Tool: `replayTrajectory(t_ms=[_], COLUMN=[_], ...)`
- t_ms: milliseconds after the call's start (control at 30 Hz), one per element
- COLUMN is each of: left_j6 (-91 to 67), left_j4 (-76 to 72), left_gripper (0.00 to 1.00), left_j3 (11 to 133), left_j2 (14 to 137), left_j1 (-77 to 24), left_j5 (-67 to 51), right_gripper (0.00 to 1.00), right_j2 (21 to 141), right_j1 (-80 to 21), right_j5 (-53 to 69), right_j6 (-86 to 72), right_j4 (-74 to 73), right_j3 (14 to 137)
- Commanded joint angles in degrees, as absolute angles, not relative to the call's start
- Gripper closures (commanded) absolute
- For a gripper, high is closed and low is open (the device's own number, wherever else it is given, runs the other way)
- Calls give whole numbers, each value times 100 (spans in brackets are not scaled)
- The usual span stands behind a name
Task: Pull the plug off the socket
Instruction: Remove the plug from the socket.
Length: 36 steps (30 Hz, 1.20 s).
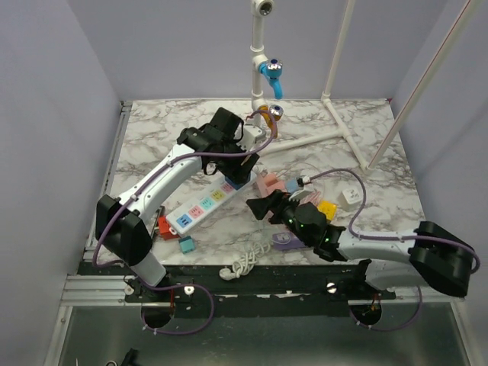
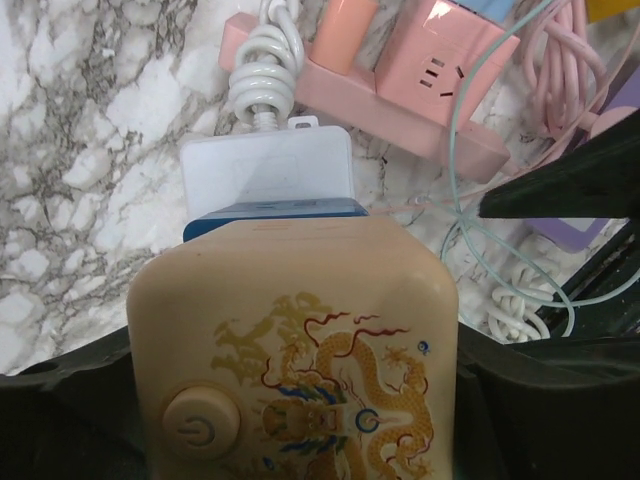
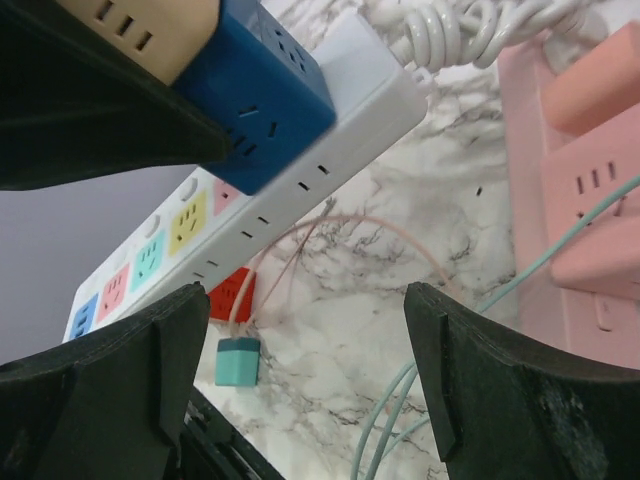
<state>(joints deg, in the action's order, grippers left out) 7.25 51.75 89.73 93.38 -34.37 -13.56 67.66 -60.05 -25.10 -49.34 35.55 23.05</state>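
Note:
The plug is a cube adapter, beige with a dragon print [image 2: 295,340] and a blue base [image 2: 275,212]. It sits on the far end of the white power strip [image 1: 200,206], and in the right wrist view its blue base [image 3: 260,100] rests against the strip [image 3: 300,180]. My left gripper [image 2: 300,400] is shut on the beige cube, with one dark finger on each side. My right gripper [image 3: 310,370] is open and empty. It hovers well above the marble just right of the strip, and it also shows in the top view [image 1: 261,207].
A pink power strip [image 1: 271,185] with pale cables lies right of the white strip's far end. A red cube [image 3: 232,293] and a teal cube [image 3: 238,362] lie beside the strip's near part. A yellow block [image 1: 326,209], a white cube [image 1: 351,196] and a coiled white cable [image 1: 242,263] are nearby.

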Motion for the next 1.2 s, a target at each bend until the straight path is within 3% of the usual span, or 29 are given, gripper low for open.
replayTrajectory(t_ms=[0,233,600,1167], left_j6=[210,-121,-464,-520], left_j4=[4760,4088,3843,3565], left_gripper=[100,100,100,100], left_j3=[8575,7725,7865,7785], left_j2=[8814,8326,8390,8357], left_j1=[-3483,-3480,-3467,-3245], left_j5=[-1664,-1611,-1605,-1561], right_gripper=[13,13,15,16], right_j2=[7815,9076,10118,9891], right_j1=[-6044,-6064,-6063,-6064], right_j5=[-1894,-1481,-1027,-1107], right_j6=[-5295,-5492,-5748,-5936], right_j4=[5688,6484,6452,5927], right_j3=[2214,2789,3547,3295])
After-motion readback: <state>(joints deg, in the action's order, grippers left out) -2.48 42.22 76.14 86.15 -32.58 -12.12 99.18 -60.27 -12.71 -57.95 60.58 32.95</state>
